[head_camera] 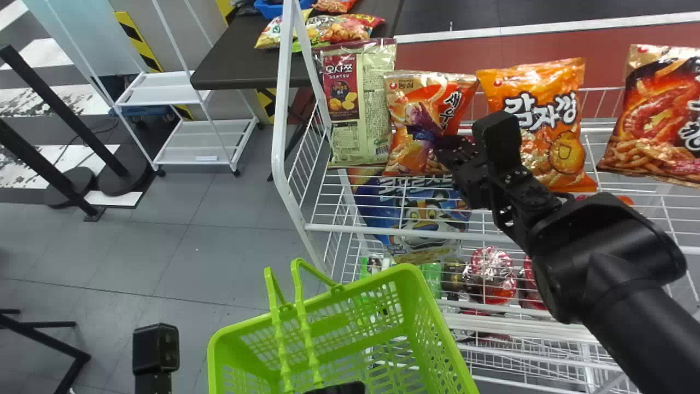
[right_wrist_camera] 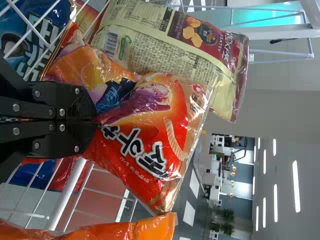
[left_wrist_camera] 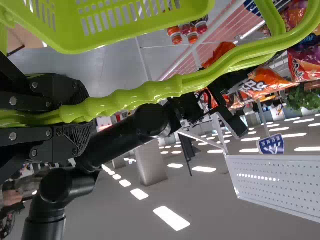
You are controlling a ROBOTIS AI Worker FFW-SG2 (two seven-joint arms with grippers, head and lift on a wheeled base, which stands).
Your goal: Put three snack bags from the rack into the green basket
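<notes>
My right gripper (head_camera: 445, 150) is at the rack (head_camera: 394, 232), at the orange shrimp snack bag (head_camera: 421, 109). In the right wrist view, the gripper (right_wrist_camera: 94, 120) has its fingers together on the face of that bag (right_wrist_camera: 150, 125), pinching the film; the bag stands upright. Beside it stands a cream and maroon bag (head_camera: 358, 104); on the other side are an orange potato bag (head_camera: 538, 120) and a red shrimp bag (head_camera: 661, 109). Low in the head view, black parts of my left gripper (head_camera: 339, 388) show at the green basket (head_camera: 443, 334). The left gripper (left_wrist_camera: 80, 114) is shut on the basket's handles (left_wrist_camera: 145, 96).
A blue cereal bag (head_camera: 421, 216) and red packs (head_camera: 492, 273) lie on lower rack levels. The rack's white side frame (head_camera: 280, 120) rises left of the bags. Behind stands a dark table (head_camera: 240, 60) with more snacks; a white shelf cart (head_camera: 191, 148) stands at the left.
</notes>
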